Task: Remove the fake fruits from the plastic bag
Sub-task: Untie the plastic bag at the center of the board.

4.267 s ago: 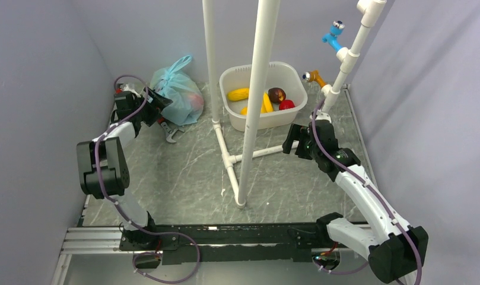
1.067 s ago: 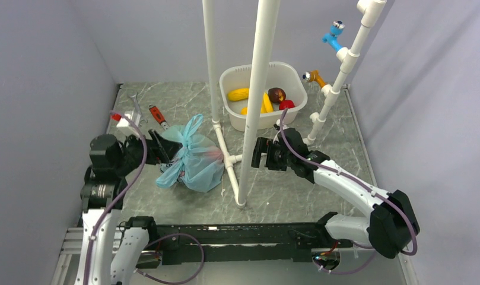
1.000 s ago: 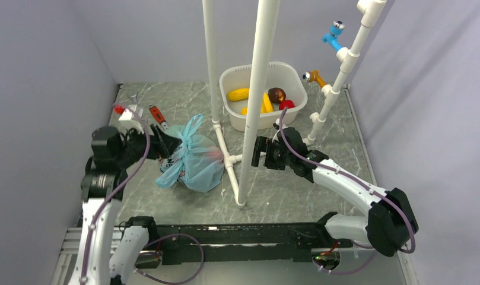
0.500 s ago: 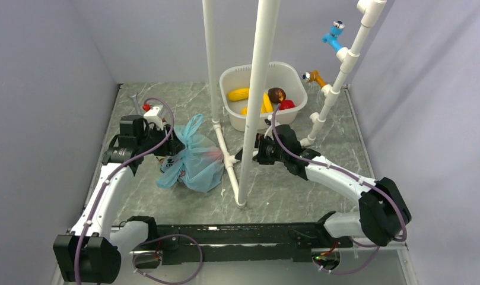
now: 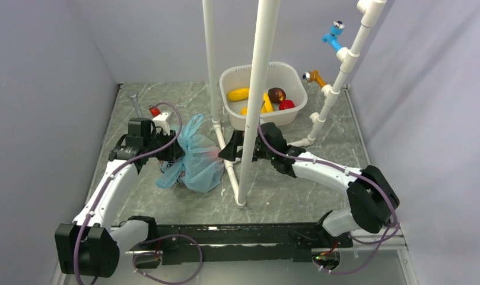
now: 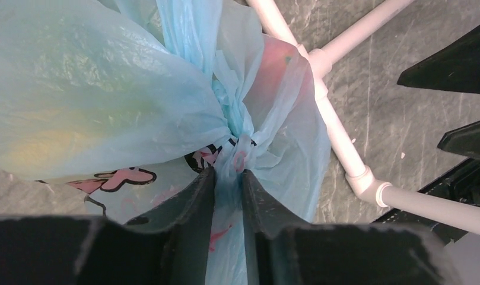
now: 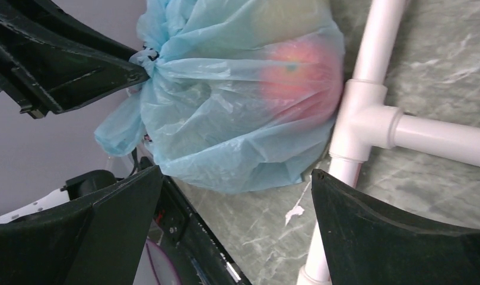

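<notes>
the grey marbled table takes up the whole floor of the booth, with a white pipe frame standing up from its middle. behind the frame sits a white tub holding loose fake fruits, yellow, dark reddish and red. the plastic bag lies on the table left of the frame, tied shut at a knot, its right side pressed against the frame's floor pipe. the left gripper has both fingers squeezed together on the gathered neck of the bag, just by the knot. the right gripper hangs at the floor pipe facing the bag, jaws spread wide, holding nothing. through the film 1 red fruit shows beside the pipe, and a yellowish blur further left.
</notes>
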Action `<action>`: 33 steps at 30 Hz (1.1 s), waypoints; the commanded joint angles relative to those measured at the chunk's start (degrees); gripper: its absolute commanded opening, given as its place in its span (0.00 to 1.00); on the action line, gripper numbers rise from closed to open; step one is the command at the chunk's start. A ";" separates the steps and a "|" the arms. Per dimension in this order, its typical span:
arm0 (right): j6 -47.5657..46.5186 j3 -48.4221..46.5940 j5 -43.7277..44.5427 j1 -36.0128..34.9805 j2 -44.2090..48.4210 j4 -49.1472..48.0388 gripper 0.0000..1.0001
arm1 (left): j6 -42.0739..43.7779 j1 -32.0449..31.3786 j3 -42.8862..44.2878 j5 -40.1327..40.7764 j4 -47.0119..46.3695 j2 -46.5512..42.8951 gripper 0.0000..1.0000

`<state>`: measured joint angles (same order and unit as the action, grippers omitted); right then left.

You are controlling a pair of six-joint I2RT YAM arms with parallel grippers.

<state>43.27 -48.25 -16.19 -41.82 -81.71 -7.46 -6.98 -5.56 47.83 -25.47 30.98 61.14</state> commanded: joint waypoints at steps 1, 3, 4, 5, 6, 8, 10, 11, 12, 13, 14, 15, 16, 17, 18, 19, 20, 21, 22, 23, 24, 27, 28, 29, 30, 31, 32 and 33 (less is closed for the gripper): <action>2.05 -2.40 -0.03 -1.22 -1.01 -4.39 1.00 | 2.07 -1.35 0.88 -0.76 0.02 -0.15 0.23; 2.18 -2.22 0.56 -1.70 -1.06 -4.88 1.00 | 2.21 -1.72 0.79 -2.12 -0.21 -0.11 0.10; 2.17 -2.20 0.83 -1.94 -1.24 -4.96 1.00 | 2.23 -1.94 0.64 -2.77 -0.24 -0.08 0.06; 2.17 -2.20 1.11 -2.00 -1.45 -5.05 1.00 | 2.31 -2.24 0.56 -3.41 -0.37 -0.14 0.04; 2.05 -2.41 1.22 -1.96 -1.76 -5.33 1.00 | 2.40 -2.55 0.45 -4.11 -0.40 -0.23 0.01; 1.49 -3.09 1.21 -2.01 -2.81 -5.24 0.98 | 2.18 -3.37 0.37 -5.03 -0.56 -0.60 0.00; 0.70 -4.85 -0.28 -1.99 -4.07 -4.86 0.93 | 0.33 -3.62 0.44 -6.67 -0.61 -1.22 0.00; 0.68 -5.64 -1.36 -2.04 -4.76 -4.88 0.90 | -0.37 -3.85 0.11 -8.88 -1.20 -1.78 0.00; 0.78 -6.23 -2.75 -2.11 -5.51 -5.20 0.88 | -0.99 -4.03 -0.55 -10.08 -1.50 -2.65 0.00; 0.76 -6.80 -4.29 -2.20 -6.15 -5.71 0.86 | -1.45 -4.16 -1.11 -10.49 -1.47 -3.60 0.00; 0.51 -7.37 -5.41 -2.48 -6.66 -6.09 0.84 | -1.77 -4.13 -1.68 -10.10 -1.13 -4.49 0.00; 0.12 -7.93 -5.84 -2.68 -7.15 -5.85 0.84 | -1.88 -4.10 -2.30 -9.16 -0.72 -5.59 0.00; -0.31 -8.54 -5.74 -3.02 -7.45 -5.45 0.84 | -1.68 -4.10 -2.92 -8.52 -0.55 -6.61 0.00; -0.75 -8.88 -5.53 -3.43 -7.76 -5.30 0.84 | -1.26 -4.18 -3.71 -7.84 -0.84 -7.77 0.00; -1.13 -9.14 -5.48 -3.85 -8.14 -5.54 0.84 | -1.12 -4.26 -4.55 -6.86 -1.52 -8.93 0.00; -1.33 -9.52 -5.54 -4.25 -8.60 -5.80 0.83 | -1.39 -4.32 -5.15 -5.54 -2.36 -9.76 0.00; -1.34 -9.96 -5.66 -4.57 -9.34 -5.87 0.83 | -1.36 -4.32 -5.23 -4.95 -2.89 -10.30 0.00; -1.23 -10.56 -5.87 -4.99 -10.12 -5.94 0.83 | -1.21 -4.30 -5.13 -4.94 -3.22 -10.49 0.00; -1.11 -11.16 -6.14 -5.48 -10.98 -6.27 0.83 | -1.26 -4.29 -5.12 -5.17 -3.69 -10.40 0.00; -0.90 -11.50 -6.27 -5.98 -11.87 -6.78 0.83 | -1.23 -4.28 -5.12 -5.92 -4.01 -9.95 0.00; -0.70 -11.67 -6.53 -6.34 -12.51 -7.73 0.81 | -1.04 -4.29 -5.00 -7.11 -4.06 -9.46 0.00; 0.12 -11.13 -7.01 -7.12 -13.93 -11.70 0.77 | -1.10 -4.43 -5.02 -8.36 -3.81 -8.58 0.00; 0.39 -10.70 -7.08 -7.23 -14.34 -13.10 0.76 | -1.09 -4.60 -5.03 -8.36 -3.75 -8.51 0.00; 0.49 -10.33 -7.28 -7.42 -14.59 -14.79 0.75 | -1.06 -4.67 -5.03 -8.31 -3.79 -8.50 0.00; 0.26 -10.08 -7.57 -7.64 -14.93 -15.79 0.74 | -1.14 -4.73 -5.10 -8.35 -3.87 -8.50 0.00; 0.01 -10.03 -7.75 -8.03 -15.23 -16.41 0.72 | -1.26 -4.72 -5.16 -8.55 -4.17 -8.54 0.00; -0.22 -9.95 -7.57 -8.32 -15.37 -16.82 0.72 | -1.34 -4.72 -5.28 -8.96 -4.41 -8.58 0.00; -0.56 -9.98 -7.20 -8.64 -15.60 -16.87 0.72 | -1.40 -4.72 -5.33 -9.31 -4.53 -8.44 0.00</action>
<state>43.53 -57.91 -22.76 -49.47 -97.01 -16.97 -8.21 -9.93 42.44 -31.70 29.50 52.77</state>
